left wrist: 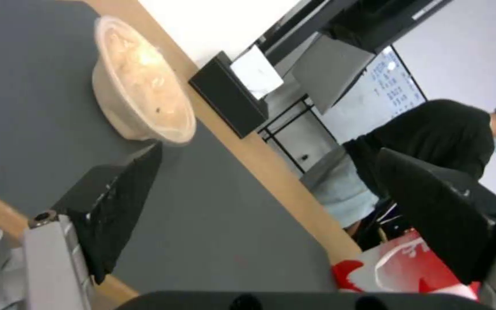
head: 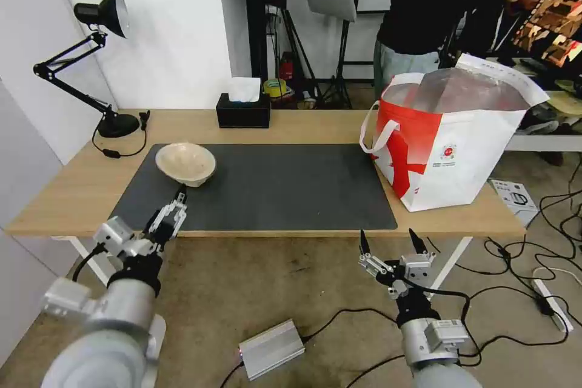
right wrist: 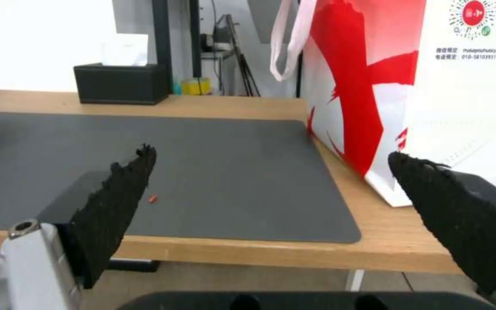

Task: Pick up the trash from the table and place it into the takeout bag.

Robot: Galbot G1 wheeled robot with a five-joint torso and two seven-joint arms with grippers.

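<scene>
Left gripper over the near left edge of the mat, jaws spread, nothing between them; black fingertips just short of the bowl, not touching it. Right gripper in front of the table's near edge, a little above the tabletop's height, jaws spread wide and empty, well apart from the bag.

On the bag's white side: a small round red logo, and under it two lines of small print, the lower one reading like a phone number, too fine to read for sure. Broad red brush-like pattern across the side toward the mat, white handles drooping over that side, silver foil lining visible at the open top. Bag upright on the right end of the table, just beside the mat's right edge.

Bowl shallow, beige, round, with pale smears inside; upright on the far left corner of the mat. A tiny red crumb on the mat near its front edge.

Black tissue box with a white tissue sticking up, at the back edge of the table. Black desk lamp at the back left corner, cord looped on the wood beside its base.
</scene>
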